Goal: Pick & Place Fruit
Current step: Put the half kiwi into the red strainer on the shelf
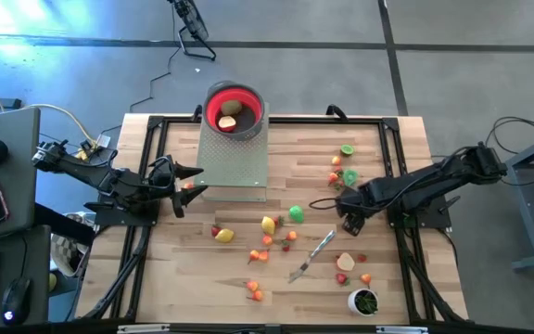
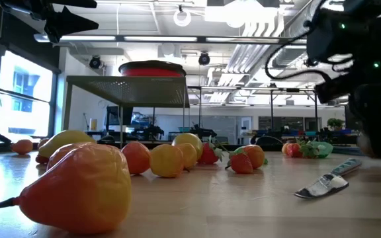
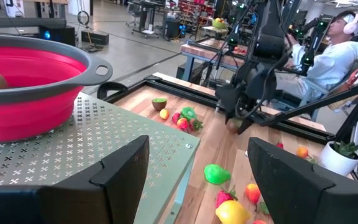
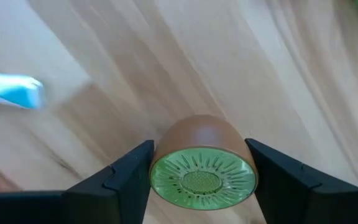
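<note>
Right of centre in the high view, a kiwi half (image 4: 202, 168) was gripped between the right gripper (image 4: 202, 180) fingers (left gripper (image 1: 182, 186) sat open, empty); next, probably carried to the red bowl (image 1: 235, 109).

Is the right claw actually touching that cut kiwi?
Touching: the right wrist view shows both fingers pressed against the kiwi half, no gap.

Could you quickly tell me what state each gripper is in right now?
Left gripper: open, empty, beside the perforated stand.
Right gripper: fingers around the kiwi half.
</note>
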Robot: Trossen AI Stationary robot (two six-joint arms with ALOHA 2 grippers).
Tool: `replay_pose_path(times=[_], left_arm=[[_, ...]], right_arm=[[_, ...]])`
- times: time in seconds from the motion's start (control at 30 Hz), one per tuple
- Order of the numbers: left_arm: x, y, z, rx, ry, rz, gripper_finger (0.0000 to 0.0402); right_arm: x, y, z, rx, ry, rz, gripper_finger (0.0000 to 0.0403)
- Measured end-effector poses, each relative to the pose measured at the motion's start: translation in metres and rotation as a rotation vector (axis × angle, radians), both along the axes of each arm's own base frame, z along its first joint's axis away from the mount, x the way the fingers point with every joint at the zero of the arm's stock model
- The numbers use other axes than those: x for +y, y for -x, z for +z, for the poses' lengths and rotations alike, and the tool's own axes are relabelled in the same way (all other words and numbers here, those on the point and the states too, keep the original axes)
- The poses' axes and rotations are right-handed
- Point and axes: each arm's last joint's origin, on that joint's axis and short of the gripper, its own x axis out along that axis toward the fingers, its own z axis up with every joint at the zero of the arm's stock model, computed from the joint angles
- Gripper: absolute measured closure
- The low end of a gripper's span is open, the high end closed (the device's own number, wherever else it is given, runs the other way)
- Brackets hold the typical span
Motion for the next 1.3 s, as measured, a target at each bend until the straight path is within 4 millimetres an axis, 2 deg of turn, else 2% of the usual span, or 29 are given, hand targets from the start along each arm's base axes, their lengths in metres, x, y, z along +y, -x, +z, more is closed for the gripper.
replay_pose_path(times=[0.4, 0.67, 0.97, 1.3], left_arm=[[0.0, 0.0, 0.0, 0.0, 0.0, 0.0, 0.0135], [0.0, 0.0, 0.0, 0.001, -0.003, -0.001, 0.0135], [0.0, 0.0, 0.0, 0.003, -0.004, -0.001, 0.0135], [0.0, 0.0, -0.003, 0.042, -0.048, -0.002, 0.0135]], right_arm=[[0.003, -0.039, 0.057, -0.228, 0.099, 0.117, 0.0176], [-0.003, -0.065, 0.1, -0.442, 0.305, 0.184, 0.0175], [-0.027, -0.096, 0.134, -0.768, 0.499, 0.252, 0.0176], [-0.062, -0.107, 0.158, -0.959, 0.682, 0.199, 0.0175]])
